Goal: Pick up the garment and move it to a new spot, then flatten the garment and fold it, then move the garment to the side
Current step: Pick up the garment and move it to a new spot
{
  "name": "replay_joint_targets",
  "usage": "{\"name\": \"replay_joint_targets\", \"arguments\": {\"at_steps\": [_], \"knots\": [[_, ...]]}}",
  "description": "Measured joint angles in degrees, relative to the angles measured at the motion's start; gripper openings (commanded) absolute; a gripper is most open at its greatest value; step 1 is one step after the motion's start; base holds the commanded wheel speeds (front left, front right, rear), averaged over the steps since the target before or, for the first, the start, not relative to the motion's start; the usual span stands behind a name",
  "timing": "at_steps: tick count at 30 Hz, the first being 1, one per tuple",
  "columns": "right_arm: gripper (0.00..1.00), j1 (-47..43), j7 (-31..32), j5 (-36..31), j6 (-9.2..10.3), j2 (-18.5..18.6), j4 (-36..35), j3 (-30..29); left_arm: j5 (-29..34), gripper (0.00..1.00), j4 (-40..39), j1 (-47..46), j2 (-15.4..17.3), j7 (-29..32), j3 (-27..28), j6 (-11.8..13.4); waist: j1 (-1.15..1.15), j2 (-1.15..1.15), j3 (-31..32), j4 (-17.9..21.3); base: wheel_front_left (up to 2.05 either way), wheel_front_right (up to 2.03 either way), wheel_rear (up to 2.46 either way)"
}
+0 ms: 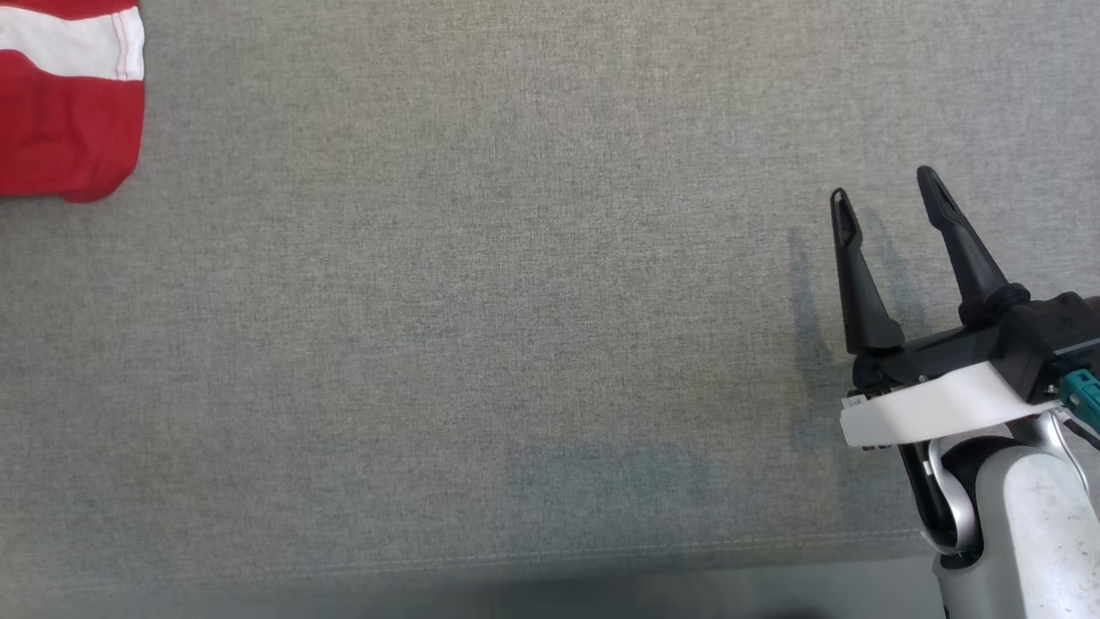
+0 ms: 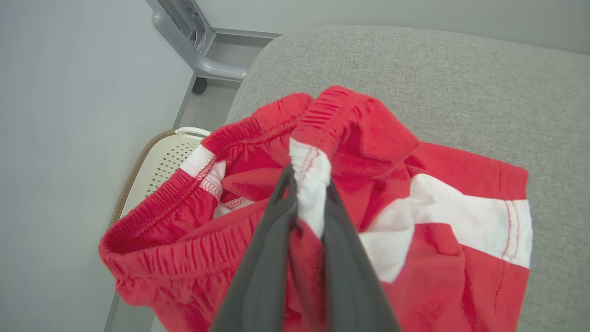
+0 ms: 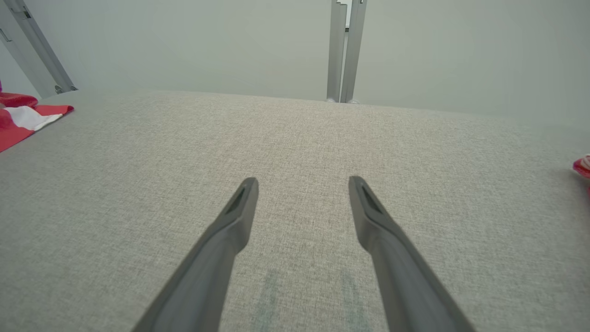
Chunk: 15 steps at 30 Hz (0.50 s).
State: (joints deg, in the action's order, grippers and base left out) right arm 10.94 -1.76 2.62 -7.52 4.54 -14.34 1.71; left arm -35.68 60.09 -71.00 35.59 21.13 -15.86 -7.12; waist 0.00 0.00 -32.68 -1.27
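The red garment [image 1: 69, 112] with a white stripe lies at the far left corner of the grey cushion [image 1: 516, 301], part of it running out of the head view at the top and left. In the left wrist view the garment [image 2: 461, 276] is bunched up, its gathered waistband open towards the camera, and one side of it reaches the cushion's [image 2: 415, 60] edge. The left hand [image 2: 308, 184] is clenched on a fold of white and red cloth near the waistband, and the fold stands up between its two dark fingers [image 2: 262, 267].

The right hand [image 1: 885, 189] hangs over the near right part of the cushion, well apart from the garment, fingers spread and grasping nothing. Its own camera shows the same: the right hand [image 3: 302, 182] is released above bare cushion [image 3: 295, 129], with the garment [image 3: 23, 120] far off at the left edge.

Beside the cushion, below its corner, stands a white perforated basket [image 2: 161, 161], and a grey metal leg [image 2: 203, 50] rises from the floor beyond it.
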Motion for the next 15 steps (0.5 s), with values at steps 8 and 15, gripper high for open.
{"name": "replay_joint_targets", "arguments": {"at_steps": [8,15], "knots": [[1.00,0.0,-2.2,1.3,0.00,-0.9,4.6,0.6,-4.9,0.00,-11.6,1.8,-1.7,8.4,-7.1,-0.3,0.00,0.00,6.7,0.9,0.00,0.00,0.00],[1.00,-0.2,-4.2,2.9,-0.01,-1.5,8.4,0.9,-9.9,0.00,-23.3,5.0,-1.5,10.3,-11.3,-0.3,-0.01,0.00,12.8,2.2,0.00,0.00,0.00]]}}
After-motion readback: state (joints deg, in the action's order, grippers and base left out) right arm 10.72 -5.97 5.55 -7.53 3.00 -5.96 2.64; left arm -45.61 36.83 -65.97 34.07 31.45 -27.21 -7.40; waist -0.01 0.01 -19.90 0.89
